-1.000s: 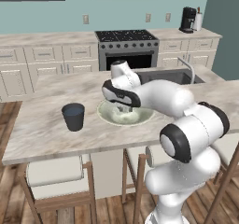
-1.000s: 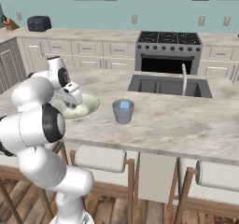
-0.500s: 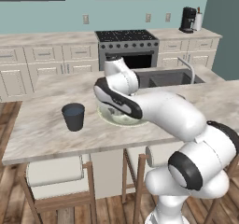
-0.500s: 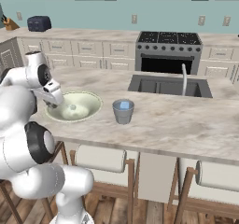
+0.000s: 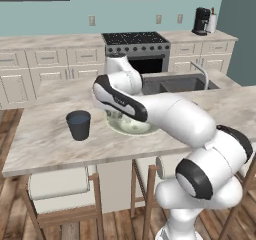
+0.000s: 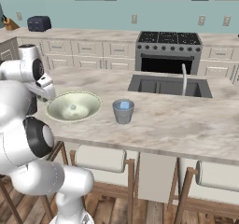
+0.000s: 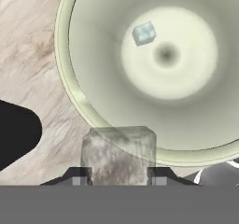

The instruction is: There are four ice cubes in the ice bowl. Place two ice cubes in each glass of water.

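In the hand view my gripper (image 7: 118, 175) is shut on a pale translucent ice cube (image 7: 118, 150), held over the near rim of the cream-green ice bowl (image 7: 74, 94). One more ice cube (image 7: 144, 33) lies inside the bowl, off its centre. From the right base view the gripper (image 6: 48, 95) hangs at the left rim of the bowl (image 6: 88, 112). The lighter grey glass (image 6: 123, 112) stands right of the bowl with a pale-blue cube (image 6: 123, 105) at its top. The dark charcoal glass (image 5: 79, 125) stands left of the bowl (image 5: 135, 129).
The sink (image 6: 168, 85) with its faucet (image 6: 184, 76) lies behind and right of the grey glass. A stove (image 6: 169, 48) stands at the back wall. Stools (image 6: 100, 157) are tucked under the counter's front edge. A dark rounded shape (image 7: 16, 134) sits at the left of the hand view.
The arm has swung from over the middle of the bowl to its left rim, toward the dark glass, with the ice cube held between the fingers.
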